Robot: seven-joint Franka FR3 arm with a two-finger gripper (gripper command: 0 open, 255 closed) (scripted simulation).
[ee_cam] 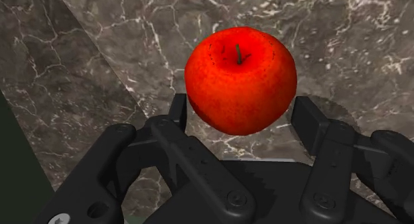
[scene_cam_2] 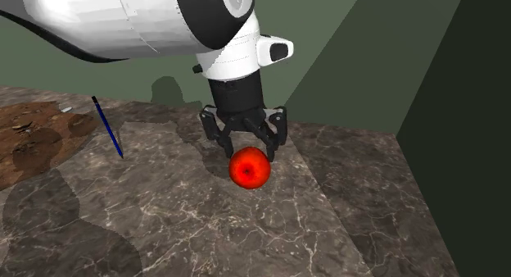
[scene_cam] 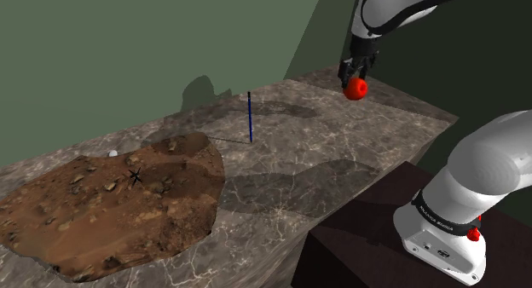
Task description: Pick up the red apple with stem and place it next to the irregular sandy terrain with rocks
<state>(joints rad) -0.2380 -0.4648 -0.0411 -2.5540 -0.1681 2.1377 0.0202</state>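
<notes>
We see dull green walls (scene_cam: 128,48) behind a grey-brown veined marble counter (scene_cam: 358,135); soft shadows fall across it.

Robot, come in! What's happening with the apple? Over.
Gripper shut on red apple, held above the marble counter. Sandy terrain patch at the counter's other end. Blue pen standing upright between them.
</notes>
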